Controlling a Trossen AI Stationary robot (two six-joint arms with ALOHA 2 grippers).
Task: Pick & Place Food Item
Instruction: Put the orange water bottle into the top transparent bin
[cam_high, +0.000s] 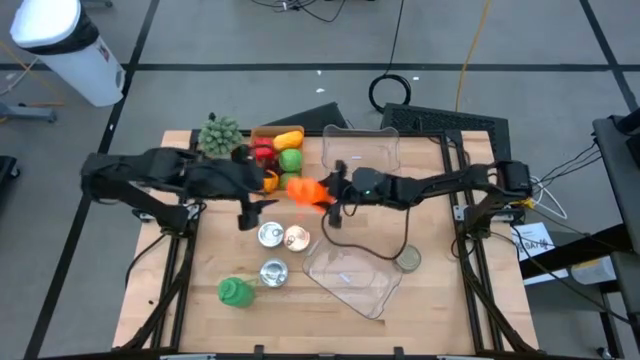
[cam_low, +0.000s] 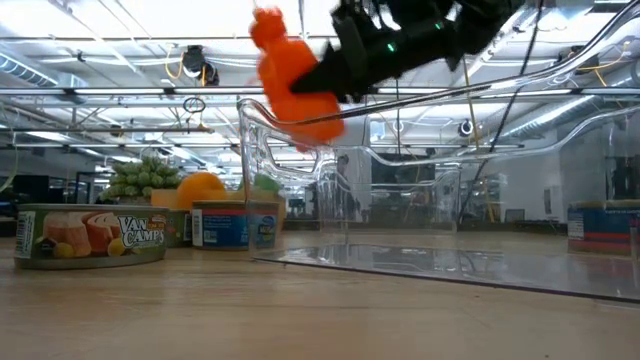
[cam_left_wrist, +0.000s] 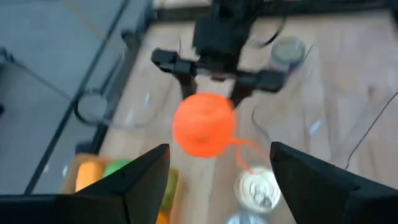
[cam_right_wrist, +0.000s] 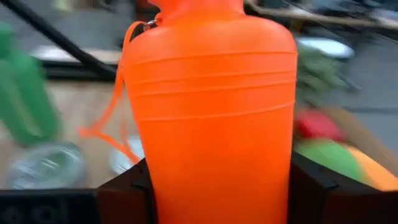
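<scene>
**Orange bottle held aloft by the right pincer**

Right pincer (cam_high: 328, 195) is clamped on the orange bottle (cam_high: 305, 191), one dark finger on each side of its ribbed body, holding it clear above the worktop (cam_high: 440, 280) near the middle. Seen from table height, the bottle (cam_low: 290, 75) hangs tilted high over everything else, its thin strap dangling loose.

Left pincer (cam_high: 262, 195) sits just to the left of the bottle, facing it with its fingers (cam_left_wrist: 146, 177) spread wide and nothing between them.

Just nearer than the bottle stand three tin cans (cam_high: 270, 235), two side by side and one a little nearer, with a green bottle (cam_high: 236, 291) standing upright near the left front of the worktop. To the right of the cans a clear plastic container (cam_high: 352, 280) lies tilted, and a second clear container (cam_high: 362, 150) sits at the far side. Left of that, a wooden tray (cam_high: 266, 132) holds a yellow pepper, a red item and a green apple (cam_high: 290, 159), with a bunch of green grapes (cam_high: 220, 135) beside it.
</scene>
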